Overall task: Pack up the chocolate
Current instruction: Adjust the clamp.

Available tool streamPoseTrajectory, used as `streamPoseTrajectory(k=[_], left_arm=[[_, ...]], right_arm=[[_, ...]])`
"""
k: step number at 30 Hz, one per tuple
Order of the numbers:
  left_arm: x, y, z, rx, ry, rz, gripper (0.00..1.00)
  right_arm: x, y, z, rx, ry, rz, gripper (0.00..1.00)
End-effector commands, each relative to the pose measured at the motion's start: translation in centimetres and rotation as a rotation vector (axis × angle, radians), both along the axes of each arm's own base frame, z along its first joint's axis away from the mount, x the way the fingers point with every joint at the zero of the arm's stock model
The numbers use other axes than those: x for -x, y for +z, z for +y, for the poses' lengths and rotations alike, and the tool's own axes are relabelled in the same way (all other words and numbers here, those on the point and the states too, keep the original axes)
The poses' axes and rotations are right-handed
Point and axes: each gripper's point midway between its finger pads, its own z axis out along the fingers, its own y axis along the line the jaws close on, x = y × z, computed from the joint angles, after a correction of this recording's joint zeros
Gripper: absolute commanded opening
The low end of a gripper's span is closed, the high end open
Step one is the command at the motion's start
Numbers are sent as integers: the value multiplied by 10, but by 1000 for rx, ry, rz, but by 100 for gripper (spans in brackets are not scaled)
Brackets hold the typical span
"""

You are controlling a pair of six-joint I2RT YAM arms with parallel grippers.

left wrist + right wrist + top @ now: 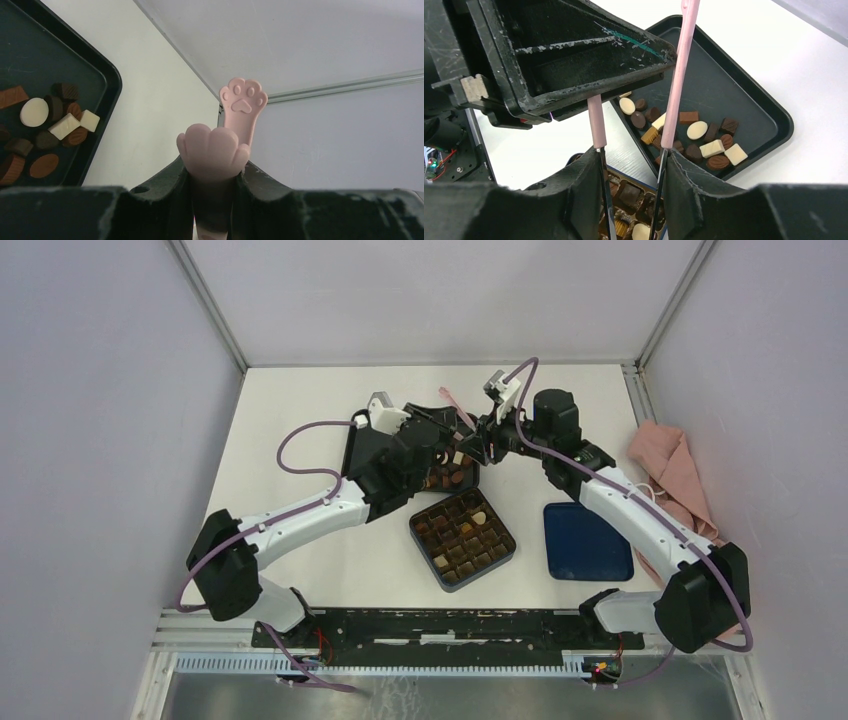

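The chocolate, loose brown, dark and cream-white pieces, lies on a dark tray; it also shows in the left wrist view and the right wrist view. More pieces sit in the compartments of the dark box, seen below my right fingers. My left gripper is shut on the paw-shaped end of the pink tweezers. My right gripper is closed on both tweezer arms near their metal tips, above the box and tray edge. The left gripper shows just above it.
A blue box lid lies right of the box. A pink cloth is bunched at the right table edge. The tray rim lies close to the back wall.
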Motion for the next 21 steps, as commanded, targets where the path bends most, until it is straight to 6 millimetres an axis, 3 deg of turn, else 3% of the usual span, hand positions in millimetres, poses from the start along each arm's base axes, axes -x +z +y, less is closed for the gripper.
streamPoseTrajectory(k=[1, 2, 4, 9, 13, 17, 19, 21], left_arm=[[1, 32, 0, 106, 24, -21, 29], [2, 33, 0, 107, 20, -21, 40], [5, 35, 1, 110, 8, -24, 53], [11, 40, 5, 108, -15, -47, 70], [17, 36, 20, 22, -3, -53, 87], [34, 55, 43, -216, -61, -179, 98], [56, 78, 44, -421, -204, -371, 98], [78, 82, 45, -669, -341, -537, 98]], right_arm=[[-8, 27, 0, -36, -19, -63, 37], [-8, 29, -2, -49, -18, -64, 37], [-6, 37, -8, -95, -12, -60, 37], [-1, 45, -19, -195, 36, -31, 36], [4, 43, -27, -200, 59, -43, 36], [8, 35, -36, -148, 86, -58, 35], [11, 30, -40, -92, 110, -97, 36], [15, 25, -42, -36, 144, -122, 36]])
